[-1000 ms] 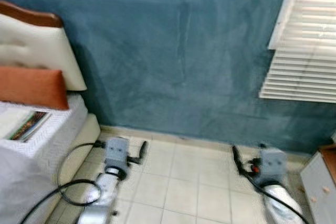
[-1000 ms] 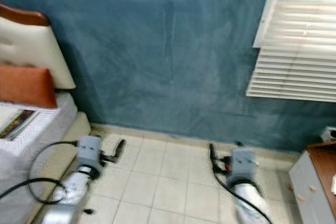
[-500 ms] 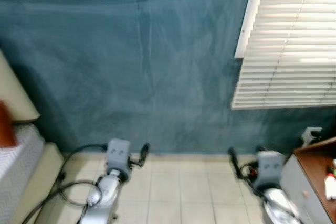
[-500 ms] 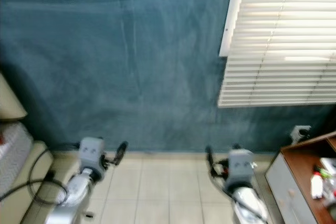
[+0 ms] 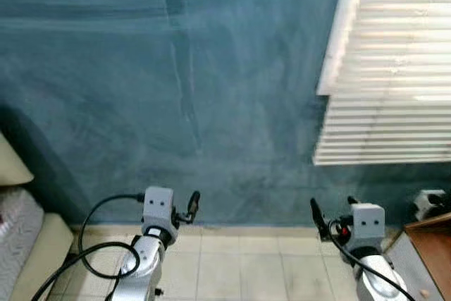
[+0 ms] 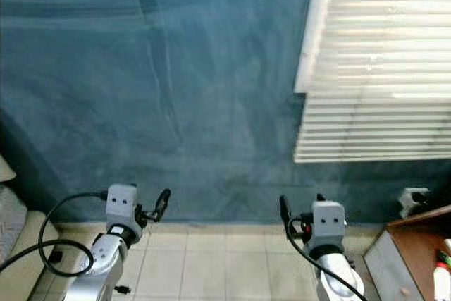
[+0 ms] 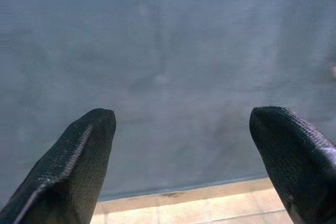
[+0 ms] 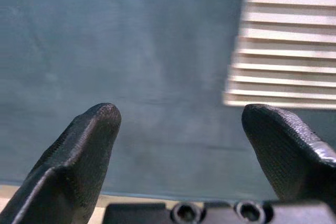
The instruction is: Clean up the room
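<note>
Both the left gripper and right gripper are spread wide, empty, facing the blue wall, so it's likely scouting, and next must find something to tidy.

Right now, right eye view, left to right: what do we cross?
Bed edge → left gripper, open → blue wall → right gripper, open → window blinds → wall socket → wooden cabinet.
</note>
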### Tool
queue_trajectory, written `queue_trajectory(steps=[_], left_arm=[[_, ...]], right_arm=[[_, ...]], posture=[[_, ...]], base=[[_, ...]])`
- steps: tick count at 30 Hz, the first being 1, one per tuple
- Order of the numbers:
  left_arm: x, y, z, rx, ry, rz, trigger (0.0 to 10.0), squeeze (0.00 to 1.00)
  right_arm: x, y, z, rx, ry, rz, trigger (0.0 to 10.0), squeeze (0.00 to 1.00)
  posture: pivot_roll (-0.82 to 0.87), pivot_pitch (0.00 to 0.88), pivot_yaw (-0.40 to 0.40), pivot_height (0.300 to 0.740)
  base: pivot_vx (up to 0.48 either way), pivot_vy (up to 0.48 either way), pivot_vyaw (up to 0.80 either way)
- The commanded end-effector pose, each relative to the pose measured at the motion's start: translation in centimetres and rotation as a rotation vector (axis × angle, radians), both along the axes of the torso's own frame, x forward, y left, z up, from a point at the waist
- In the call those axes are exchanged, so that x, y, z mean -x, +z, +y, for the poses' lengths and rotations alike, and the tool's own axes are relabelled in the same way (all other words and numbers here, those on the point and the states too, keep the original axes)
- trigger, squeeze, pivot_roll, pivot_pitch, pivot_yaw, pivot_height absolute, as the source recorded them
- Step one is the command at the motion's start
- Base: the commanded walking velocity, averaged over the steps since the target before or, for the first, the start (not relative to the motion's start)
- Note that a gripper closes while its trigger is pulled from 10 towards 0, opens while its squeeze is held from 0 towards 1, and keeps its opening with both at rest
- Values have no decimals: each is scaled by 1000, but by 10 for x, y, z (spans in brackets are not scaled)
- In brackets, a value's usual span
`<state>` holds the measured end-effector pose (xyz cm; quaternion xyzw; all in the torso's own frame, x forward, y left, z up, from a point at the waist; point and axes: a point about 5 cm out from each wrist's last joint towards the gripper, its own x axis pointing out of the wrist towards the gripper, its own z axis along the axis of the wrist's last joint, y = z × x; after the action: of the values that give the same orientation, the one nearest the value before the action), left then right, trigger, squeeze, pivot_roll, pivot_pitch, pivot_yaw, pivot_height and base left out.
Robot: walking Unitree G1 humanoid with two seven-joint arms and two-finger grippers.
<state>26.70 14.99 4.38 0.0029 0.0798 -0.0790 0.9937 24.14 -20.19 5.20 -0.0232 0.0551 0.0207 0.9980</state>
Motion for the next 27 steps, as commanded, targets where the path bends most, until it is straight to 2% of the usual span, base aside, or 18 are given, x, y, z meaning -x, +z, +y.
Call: queue_trajectory(steps=[1, 4, 5, 9, 11, 13, 14, 15, 16, 17, 19, 21, 27], left_arm=[[-1, 3, 3, 1, 25, -15, 10000, 0], [6, 3, 14, 2, 89, -17, 10000, 0], [12, 3, 20, 3, 106, -17, 10000, 0], [21, 1, 25, 22, 117, -6, 10000, 0], [33, 1, 27, 36, 93, -3, 10000, 0], [47, 0, 31, 52, 95, 10, 10000, 0], [70, 0, 38, 60, 122, 29, 10000, 0], [78, 0, 40, 62, 132, 37, 10000, 0], [97, 0, 42, 62, 159, 59, 10000, 0], [107, -1, 45, 53, 200, 73, 10000, 0], [108, -1, 51, 76, 266, 74, 10000, 0], [114, 4, 48, 111, 279, 58, 10000, 0], [114, 4, 48, 111, 279, 58, 10000, 0]], right_arm=[[0, 0, -1, -7, 6, 7, 10000, 0], [0, -1, -2, -24, 9, 14, 10000, 0], [1, -1, -1, -41, 11, 17, 10000, 0], [2, -1, 0, -76, 14, 21, 10000, 0], [7, -2, 2, -109, 42, 28, 10000, 0], [15, -2, 2, -122, 64, 42, 10000, 0], [28, -3, -4, -117, 84, 68, 10000, 0], [34, -4, -6, -114, 90, 81, 10000, 0], [44, -8, -11, -110, 99, 110, 10000, 0], [48, -11, -10, -116, 118, 129, 10000, 0], [47, -9, -2, -124, 165, 129, 10000, 0], [48, -6, 1, -122, 191, 139, 10000, 0], [48, -6, 1, -122, 191, 139, 10000, 0]], posture=[[-89, 0, 4, 740], [-89, 0, 6, 740], [-89, 0, 7, 740], [-87, 0, 8, 740], [-85, 0, 15, 740], [-81, 0, 14, 740], [-73, 0, 15, 740], [-67, 0, 10, 740], [-55, 0, 9, 740], [-40, 0, -1, 740], [-34, 0, -8, 740], [-25, 0, -13, 740], [-25, 0, -13, 740]], base=[[0, 0, 0], [0, 0, 0], [0, 0, 0], [0, 0, 0], [0, 0, 0], [0, 0, 0], [0, 0, 0], [0, 0, 0], [0, 0, 0], [0, 0, 0], [0, 0, 0], [0, 0, 0], [0, 0, 0]])
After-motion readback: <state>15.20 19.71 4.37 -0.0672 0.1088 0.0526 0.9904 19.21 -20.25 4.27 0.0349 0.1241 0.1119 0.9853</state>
